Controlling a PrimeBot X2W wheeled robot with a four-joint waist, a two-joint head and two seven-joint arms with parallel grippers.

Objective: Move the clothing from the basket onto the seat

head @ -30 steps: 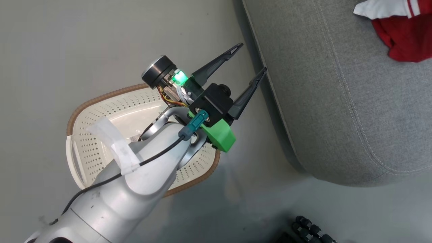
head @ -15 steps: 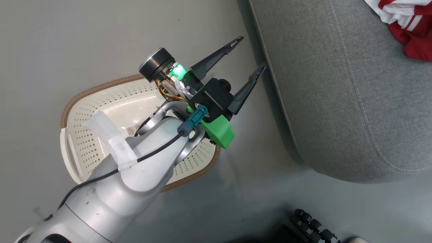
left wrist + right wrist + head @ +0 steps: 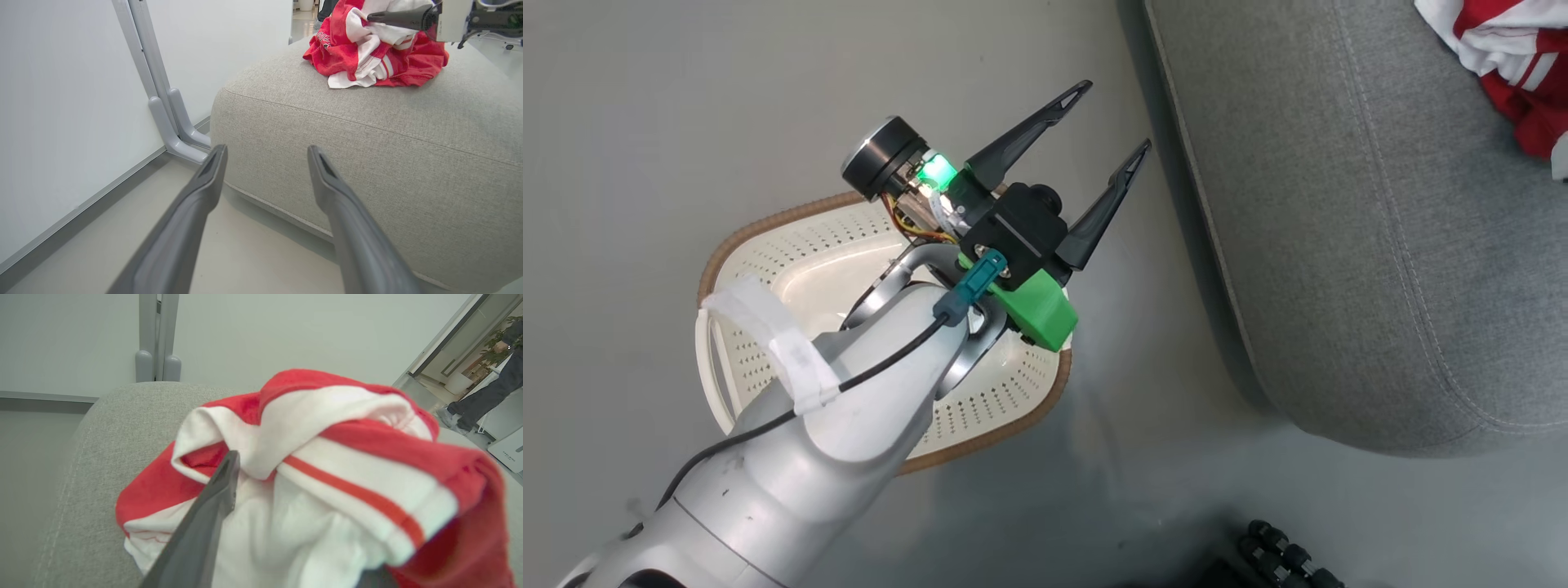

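Note:
The red and white jersey (image 3: 359,57) lies heaped on top of the grey seat (image 3: 367,134); its edge shows in the head view's top right corner (image 3: 1511,49). My right gripper (image 3: 269,457) is open at the heap, fabric bunched between its fingers and draped over the right one. One dark finger (image 3: 392,17) rests on the heap's top. My left gripper (image 3: 1117,114) hangs open and holds nothing above the cream basket (image 3: 768,224), its tips pointing at the seat's side (image 3: 1339,245). The arm hides much of the basket's inside.
A white wall panel with a grey post foot (image 3: 175,122) stands behind the seat. Grey floor lies between basket and seat. A black ribbed part (image 3: 1290,555) sits at the head view's bottom edge. A person's legs (image 3: 482,396) stand far off by a doorway.
The head camera has shifted. My left gripper has drawn back a little from the seat's edge, still open. The jersey's folds have changed shape; striped white panels now show.

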